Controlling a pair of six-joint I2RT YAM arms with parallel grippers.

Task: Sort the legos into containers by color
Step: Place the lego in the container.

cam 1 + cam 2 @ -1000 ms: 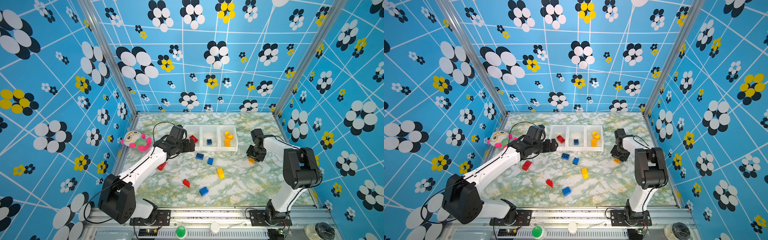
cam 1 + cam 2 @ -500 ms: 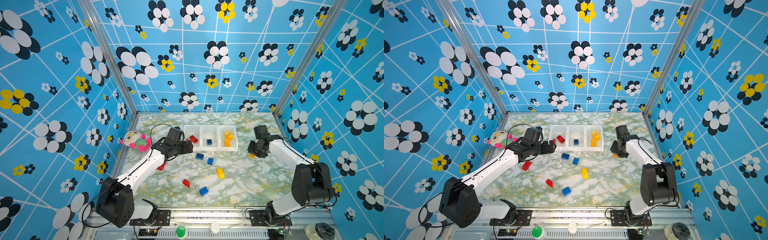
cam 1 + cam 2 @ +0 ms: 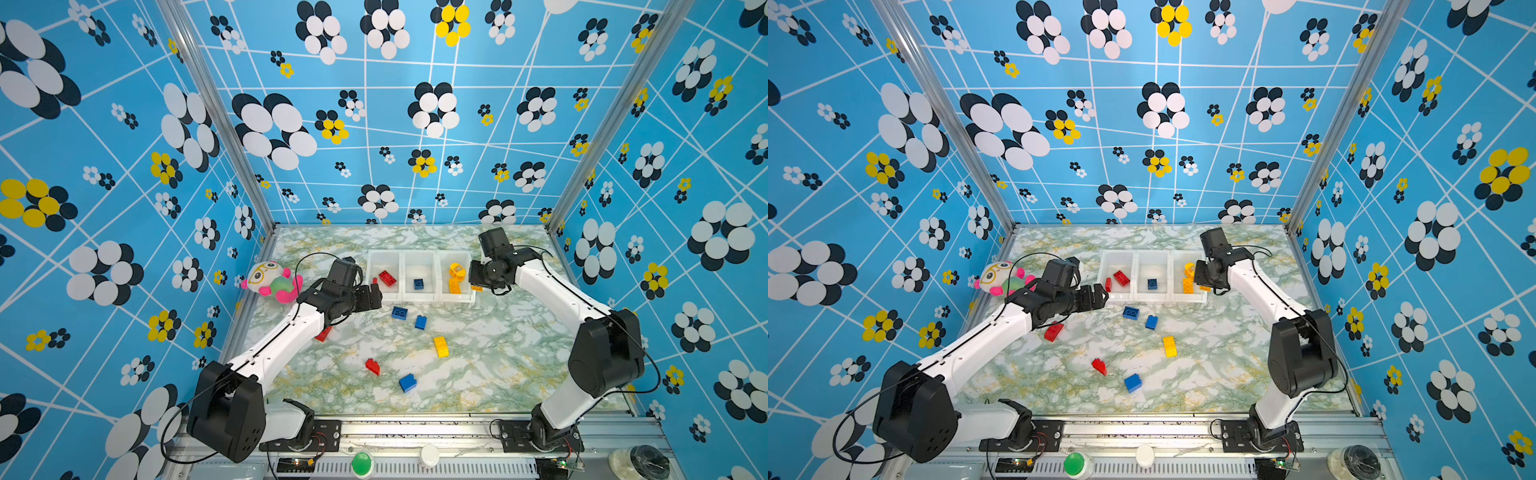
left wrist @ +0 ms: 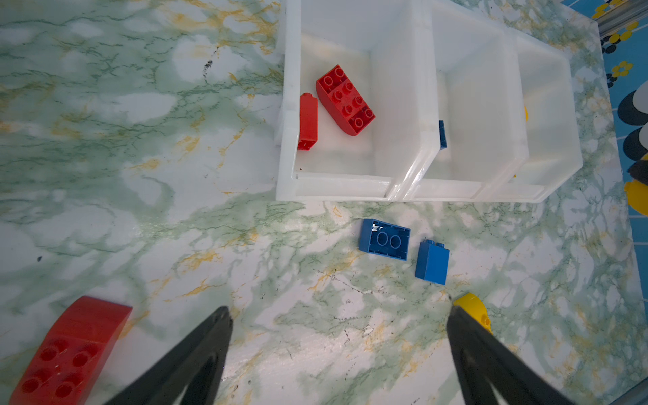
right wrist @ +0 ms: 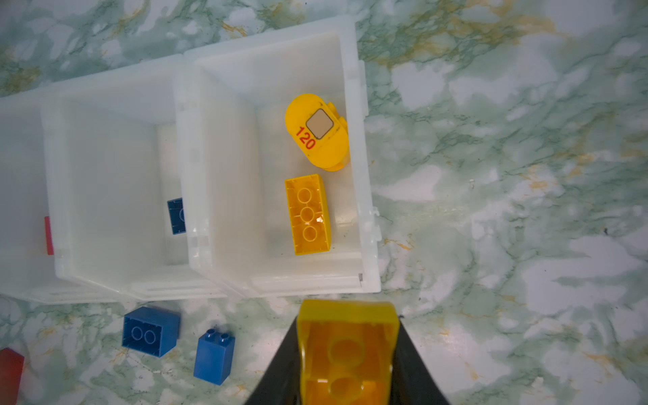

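Three white containers stand in a row: the left one holds a red lego and a thin red one, the middle one a blue lego, the right one a round yellow piece and a yellow brick. My left gripper is open and empty, just left of the left container's front corner. My right gripper is shut on a yellow lego by the right container's front right corner. Loose on the table lie blue legos, a yellow one and red ones.
A pink-and-green plush toy lies at the table's left edge, behind my left arm. Patterned walls close in the table on three sides. A green button sits on the front rail.
My right gripper has carried the yellow lego leftward and back, from the open table up to the right container's corner. My left gripper has drawn back slightly from the left container.
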